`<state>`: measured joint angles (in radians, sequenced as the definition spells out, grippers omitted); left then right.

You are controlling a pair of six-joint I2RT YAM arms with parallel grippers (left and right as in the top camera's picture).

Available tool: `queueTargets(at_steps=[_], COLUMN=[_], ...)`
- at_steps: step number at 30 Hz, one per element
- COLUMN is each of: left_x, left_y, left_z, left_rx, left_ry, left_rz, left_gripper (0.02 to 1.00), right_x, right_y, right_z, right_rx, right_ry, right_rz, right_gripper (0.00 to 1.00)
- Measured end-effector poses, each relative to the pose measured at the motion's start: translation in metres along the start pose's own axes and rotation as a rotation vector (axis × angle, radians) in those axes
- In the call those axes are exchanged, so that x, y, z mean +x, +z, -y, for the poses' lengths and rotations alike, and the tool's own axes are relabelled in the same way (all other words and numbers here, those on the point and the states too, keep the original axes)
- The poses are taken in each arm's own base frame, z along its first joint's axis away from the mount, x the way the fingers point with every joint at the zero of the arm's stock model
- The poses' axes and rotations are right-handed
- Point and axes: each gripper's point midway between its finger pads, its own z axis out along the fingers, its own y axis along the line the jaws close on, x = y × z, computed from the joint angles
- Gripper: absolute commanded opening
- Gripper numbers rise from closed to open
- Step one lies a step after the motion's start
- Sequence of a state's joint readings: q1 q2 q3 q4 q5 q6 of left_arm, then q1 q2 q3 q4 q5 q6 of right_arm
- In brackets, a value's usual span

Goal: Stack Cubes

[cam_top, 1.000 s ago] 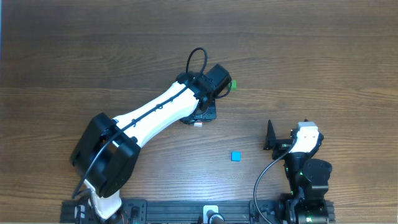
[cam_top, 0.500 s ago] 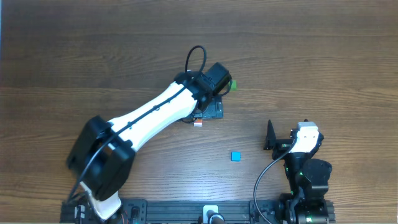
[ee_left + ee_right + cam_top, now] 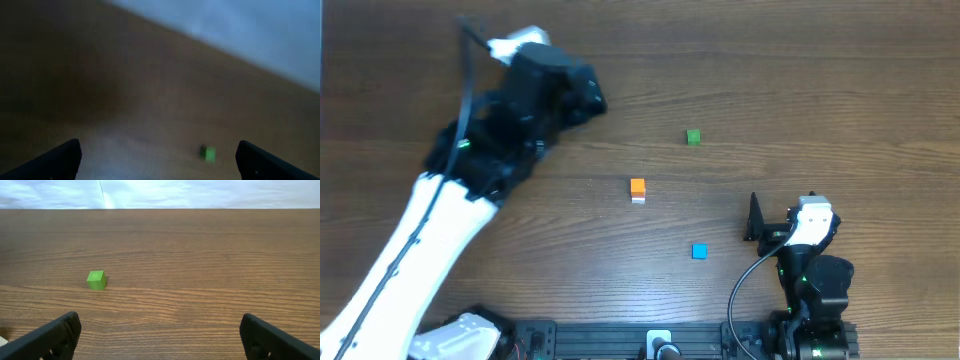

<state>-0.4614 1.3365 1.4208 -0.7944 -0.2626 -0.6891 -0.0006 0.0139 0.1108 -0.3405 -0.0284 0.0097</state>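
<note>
Down at the lower right of the overhead frame, my right claw (image 3: 756, 218) sits close to its own base, low over the wooden table (image 3: 860, 90). Its wrist camera shows its two fingers (image 3: 50, 340) spread wide apart, with nothing between them but bare wood.

Just to the left of that claw in the overhead frame, and a little lower, the blue cube (image 3: 699, 251) lies alone on the table, apart from everything else.

Farther up, near the middle of the frame, is the orange cube (image 3: 637, 185). A small white piece (image 3: 638, 199) touches its lower edge; I cannot tell whether the orange cube sits on top of it or only beside it.

Higher again and right of centre, the green cube (image 3: 693, 137) rests by itself, well apart from the orange one. From my right wrist camera it stands flat on the wood, well ahead of the open fingers.

At the upper left of the overhead frame, my left claw (image 3: 588, 100) hangs lifted off the table, its white arm (image 3: 420, 240) running up from the lower left corner. Its wrist camera is blurred, yet its fingers (image 3: 60, 160) clearly stand far apart and hold nothing, with the green cube small and far off beyond them.
</note>
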Motion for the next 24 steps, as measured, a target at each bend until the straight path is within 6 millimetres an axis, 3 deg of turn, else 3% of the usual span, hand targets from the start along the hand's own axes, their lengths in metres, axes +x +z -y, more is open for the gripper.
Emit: queueTargets(at_steps=[4, 9, 11, 14, 17, 20, 24], left_x=[-0.040, -0.049, -0.044, -0.021, -0.003, 0.018, 0.042], left_y=[-0.025, -0.044, -0.054, -0.074, -0.089, -0.098, -0.094], left_z=[-0.035, -0.081, -0.097, -0.127, -0.141, -0.151, -0.150], left_rx=[0.022, 0.043, 0.050, 0.047, 0.055, 0.067, 0.121], left_ry=[-0.013, -0.001, 0.017, 0.064, 0.116, 0.169, 0.222], left_rz=[0.169, 0.322, 0.373, 0.445, 0.506, 0.553, 0.588], left_gripper=[0.993, 0.993, 0.993, 0.996, 0.980, 0.965, 0.972], right_x=[0.000, 0.000, 0.000, 0.000, 0.000, 0.000, 0.000], right_y=[0.000, 0.000, 0.000, 0.000, 0.000, 0.000, 0.000], right_z=[0.000, 0.000, 0.000, 0.000, 0.000, 0.000, 0.000], right_rx=[0.000, 0.000, 0.000, 0.000, 0.000, 0.000, 0.000], right_ry=[0.001, 0.000, 0.001, 0.001, 0.001, 0.000, 0.001], right_rz=[0.001, 0.000, 0.001, 0.001, 0.001, 0.000, 0.001], right_gripper=[0.993, 0.993, 0.993, 0.991, 0.991, 0.993, 0.993])
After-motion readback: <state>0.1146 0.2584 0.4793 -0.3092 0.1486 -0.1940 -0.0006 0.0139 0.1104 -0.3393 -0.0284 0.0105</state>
